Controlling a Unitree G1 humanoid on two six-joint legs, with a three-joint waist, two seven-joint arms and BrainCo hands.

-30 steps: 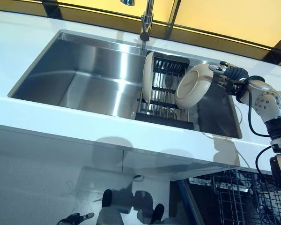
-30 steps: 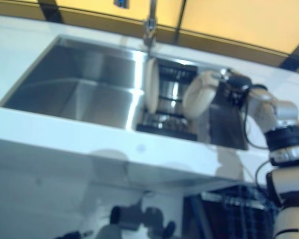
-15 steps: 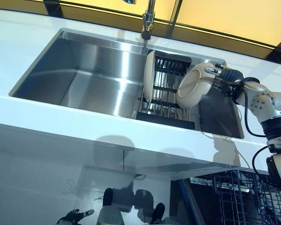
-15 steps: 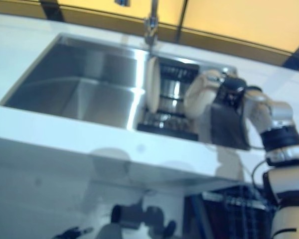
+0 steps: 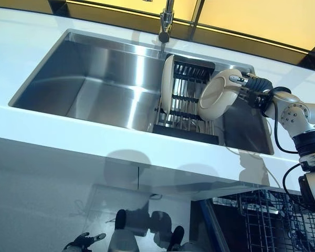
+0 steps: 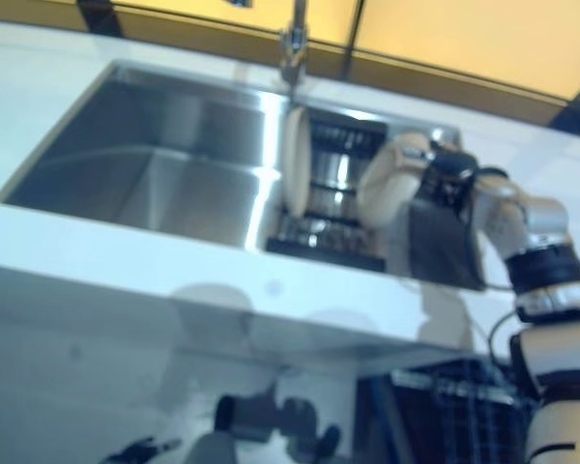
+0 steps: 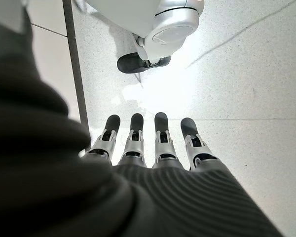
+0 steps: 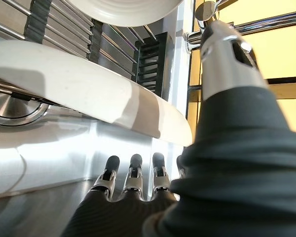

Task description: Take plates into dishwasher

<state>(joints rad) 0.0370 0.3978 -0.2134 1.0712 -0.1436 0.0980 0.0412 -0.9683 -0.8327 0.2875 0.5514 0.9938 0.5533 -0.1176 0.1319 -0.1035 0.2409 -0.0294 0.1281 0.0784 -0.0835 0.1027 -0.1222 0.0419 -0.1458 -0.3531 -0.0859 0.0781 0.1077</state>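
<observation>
1. Two plates show at the sink (image 5: 94, 79); against half a second ago the right plate (image 5: 218, 94) sits a touch higher and the whole view has shifted slightly, so part of that is the camera; otherwise little has changed.
2. Right hand (image 5: 252, 86) reaches in from the right over the sink's right end; its thumb (image 8: 222, 49) lies over the plate's rim on one face and its fingers (image 8: 133, 173) lie beneath the other, so the plate is between them but not yet gripped; the plate is tilted, its underside turned toward the camera.
3. Dish rack (image 5: 186, 100) of dark bars sits in the right part of the sink; a second plate (image 5: 167, 84) stands upright on edge at the rack's left end, just below the tap (image 5: 165, 23); the right plate is at the rack's right end, and I cannot tell whether its lower edge touches the bars.
4. Left basin of the sink is bare steel; white counter (image 5: 68, 131) runs along its front.
5. Dishwasher basket (image 5: 262, 220) of dark wire shows at the lower right, below the counter; no plate is visible in it.
6. Left hand (image 7: 153, 148) hangs low over the pale floor (image 7: 246, 74), fingers straight and side by side, holding nothing.
</observation>
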